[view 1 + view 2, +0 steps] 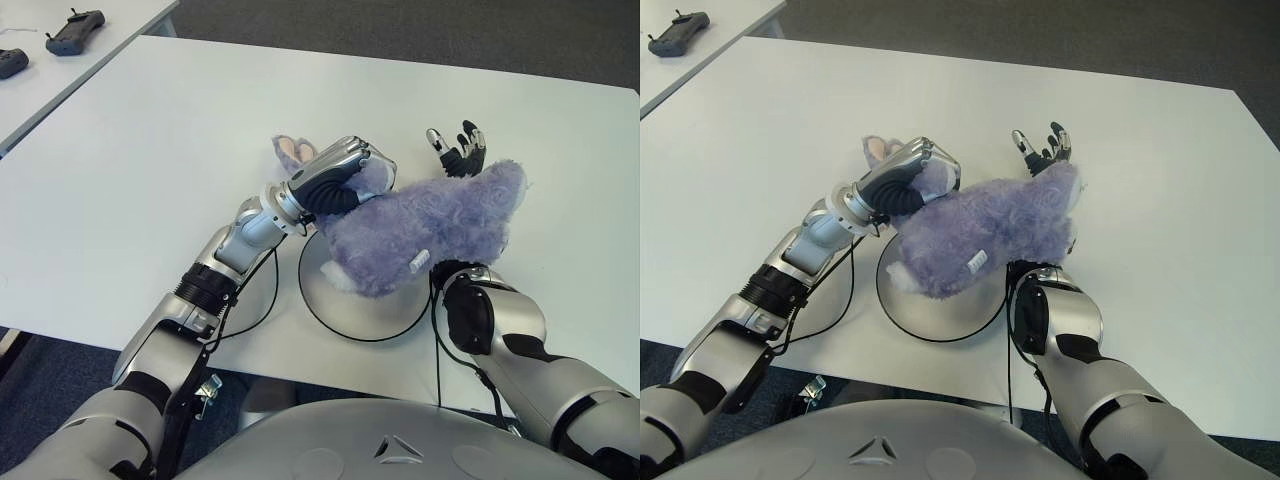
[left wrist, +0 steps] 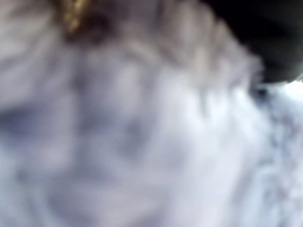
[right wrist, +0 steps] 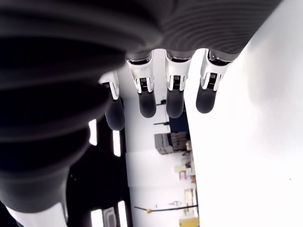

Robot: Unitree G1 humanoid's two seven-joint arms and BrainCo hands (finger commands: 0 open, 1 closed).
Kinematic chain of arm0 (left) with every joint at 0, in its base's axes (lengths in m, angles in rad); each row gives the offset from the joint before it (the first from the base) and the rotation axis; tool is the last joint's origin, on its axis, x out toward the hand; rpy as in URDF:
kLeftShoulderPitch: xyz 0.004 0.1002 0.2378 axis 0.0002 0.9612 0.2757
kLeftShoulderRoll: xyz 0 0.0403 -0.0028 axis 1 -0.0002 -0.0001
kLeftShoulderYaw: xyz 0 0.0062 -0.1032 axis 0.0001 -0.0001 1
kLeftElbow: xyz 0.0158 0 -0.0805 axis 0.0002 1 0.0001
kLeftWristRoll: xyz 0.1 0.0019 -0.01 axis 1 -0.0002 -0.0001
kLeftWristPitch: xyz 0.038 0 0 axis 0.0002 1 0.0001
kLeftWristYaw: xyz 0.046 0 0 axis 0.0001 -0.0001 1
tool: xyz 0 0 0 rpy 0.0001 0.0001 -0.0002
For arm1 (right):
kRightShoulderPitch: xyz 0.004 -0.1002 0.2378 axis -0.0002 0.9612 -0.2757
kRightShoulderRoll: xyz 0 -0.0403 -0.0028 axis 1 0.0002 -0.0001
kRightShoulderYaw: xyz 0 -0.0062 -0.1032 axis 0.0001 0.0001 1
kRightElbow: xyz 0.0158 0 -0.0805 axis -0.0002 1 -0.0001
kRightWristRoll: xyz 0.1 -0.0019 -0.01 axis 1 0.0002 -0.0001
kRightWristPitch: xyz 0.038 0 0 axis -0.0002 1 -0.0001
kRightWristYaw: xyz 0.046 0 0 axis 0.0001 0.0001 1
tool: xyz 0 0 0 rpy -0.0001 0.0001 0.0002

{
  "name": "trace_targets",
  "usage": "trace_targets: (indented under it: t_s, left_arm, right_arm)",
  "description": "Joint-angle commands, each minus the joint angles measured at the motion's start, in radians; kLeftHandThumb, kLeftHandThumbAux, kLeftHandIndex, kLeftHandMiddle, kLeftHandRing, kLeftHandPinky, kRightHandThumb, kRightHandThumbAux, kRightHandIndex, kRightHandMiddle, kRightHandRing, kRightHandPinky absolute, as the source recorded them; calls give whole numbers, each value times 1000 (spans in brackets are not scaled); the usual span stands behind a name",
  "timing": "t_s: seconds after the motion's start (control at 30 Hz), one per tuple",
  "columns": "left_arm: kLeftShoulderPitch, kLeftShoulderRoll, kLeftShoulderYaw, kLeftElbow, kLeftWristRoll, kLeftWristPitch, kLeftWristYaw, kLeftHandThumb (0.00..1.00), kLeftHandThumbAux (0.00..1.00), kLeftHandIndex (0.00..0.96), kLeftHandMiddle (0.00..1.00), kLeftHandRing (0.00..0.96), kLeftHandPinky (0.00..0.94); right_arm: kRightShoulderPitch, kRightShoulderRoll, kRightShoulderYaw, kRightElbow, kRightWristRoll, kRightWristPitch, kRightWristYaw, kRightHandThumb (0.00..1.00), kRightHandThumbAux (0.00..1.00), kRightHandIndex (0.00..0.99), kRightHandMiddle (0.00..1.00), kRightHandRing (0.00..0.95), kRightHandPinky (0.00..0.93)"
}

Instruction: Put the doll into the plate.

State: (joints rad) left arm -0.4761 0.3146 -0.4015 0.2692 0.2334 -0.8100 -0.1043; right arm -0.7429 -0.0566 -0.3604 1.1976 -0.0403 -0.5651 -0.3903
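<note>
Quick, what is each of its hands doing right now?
Left hand: closed on the purple doll, above the plate.
Right hand: fingers spread open behind the doll, gripping nothing.

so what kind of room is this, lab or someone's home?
Most likely a lab or office test space: plain white table on grey carpet, handheld controllers on a neighbouring table, and the right wrist view reflects ceiling strip lights. The left robot hand grips the purple plush doll.
</note>
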Motion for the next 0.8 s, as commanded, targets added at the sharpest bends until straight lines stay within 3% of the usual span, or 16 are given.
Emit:
trace_targets:
  t_s: [0.03, 0.8]
  left_arm:
    - [77, 1, 8, 11, -2, 60, -53, 891, 660, 769, 834, 836, 814]
    - [168, -25, 14, 19, 17, 99, -39, 794, 692, 746, 834, 828, 837]
  right_arm:
    - [290, 75, -6, 164, 13, 152, 19, 0, 753, 176, 117, 89, 101]
    - [293, 81, -32, 161, 42, 144, 36, 20, 771, 207, 141, 100, 110]
